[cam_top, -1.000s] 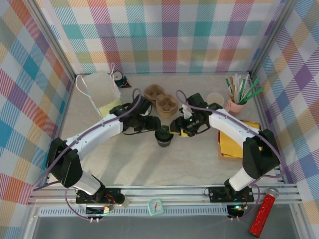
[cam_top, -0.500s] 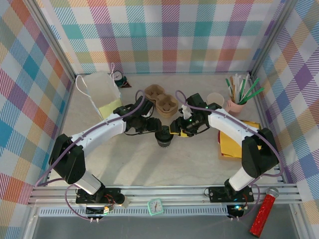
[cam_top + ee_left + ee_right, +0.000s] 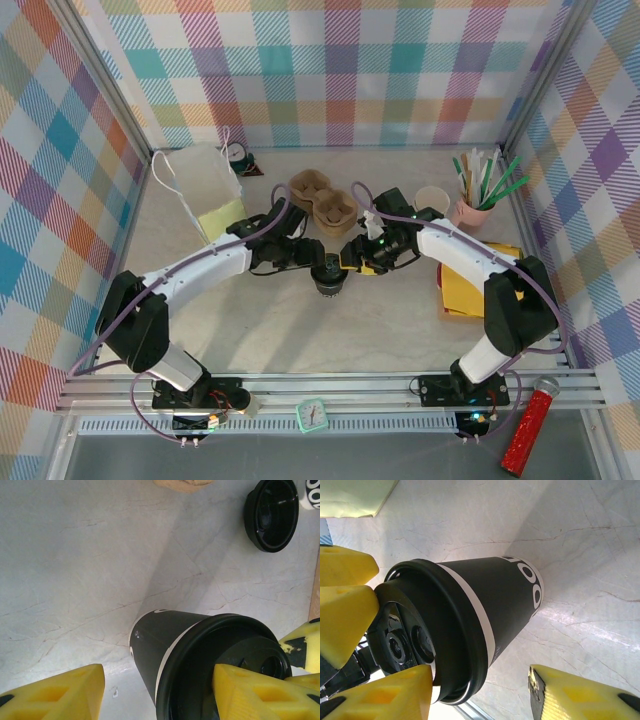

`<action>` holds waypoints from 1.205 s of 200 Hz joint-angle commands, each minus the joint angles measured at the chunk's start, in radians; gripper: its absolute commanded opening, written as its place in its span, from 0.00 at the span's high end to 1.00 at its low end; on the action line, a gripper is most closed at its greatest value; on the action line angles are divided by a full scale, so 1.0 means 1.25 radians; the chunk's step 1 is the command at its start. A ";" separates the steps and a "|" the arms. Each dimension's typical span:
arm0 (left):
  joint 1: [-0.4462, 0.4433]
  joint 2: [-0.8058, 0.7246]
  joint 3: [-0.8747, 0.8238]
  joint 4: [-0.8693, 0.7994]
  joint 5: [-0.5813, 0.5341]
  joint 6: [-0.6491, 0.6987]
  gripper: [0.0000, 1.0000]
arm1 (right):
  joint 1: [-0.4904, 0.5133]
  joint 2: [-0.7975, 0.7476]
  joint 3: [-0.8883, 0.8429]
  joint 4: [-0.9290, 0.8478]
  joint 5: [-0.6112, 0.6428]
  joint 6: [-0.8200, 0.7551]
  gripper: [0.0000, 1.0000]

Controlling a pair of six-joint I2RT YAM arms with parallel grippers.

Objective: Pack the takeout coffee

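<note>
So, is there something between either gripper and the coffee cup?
Nothing visible. The coffee cup stands upright on the table, between the open jaws of the left gripper and of the right gripper.

Left claw and right claw flank the coffee cup — cup carrier crowds behind, bare table in front.
</note>
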 commanded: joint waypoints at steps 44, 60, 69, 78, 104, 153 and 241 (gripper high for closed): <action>0.005 0.023 -0.038 -0.102 -0.037 0.014 0.41 | 0.005 0.009 -0.005 -0.036 0.012 -0.031 0.47; 0.005 0.007 0.005 -0.113 -0.032 0.014 0.39 | 0.008 0.002 0.021 -0.046 -0.003 -0.031 0.45; 0.005 0.002 0.037 -0.125 -0.030 0.015 0.38 | 0.012 0.000 0.039 -0.052 -0.010 -0.031 0.43; 0.004 0.001 0.068 -0.136 -0.022 0.017 0.35 | 0.017 -0.003 0.054 -0.056 -0.015 -0.031 0.42; 0.003 -0.012 0.119 -0.139 0.006 0.009 0.30 | 0.030 -0.006 0.086 -0.065 -0.025 -0.028 0.38; -0.007 -0.036 0.087 -0.143 0.039 0.007 0.32 | 0.046 -0.018 0.065 -0.076 -0.029 -0.026 0.38; -0.011 -0.008 0.036 -0.120 0.040 0.022 0.36 | 0.048 -0.018 0.014 -0.052 -0.026 -0.023 0.43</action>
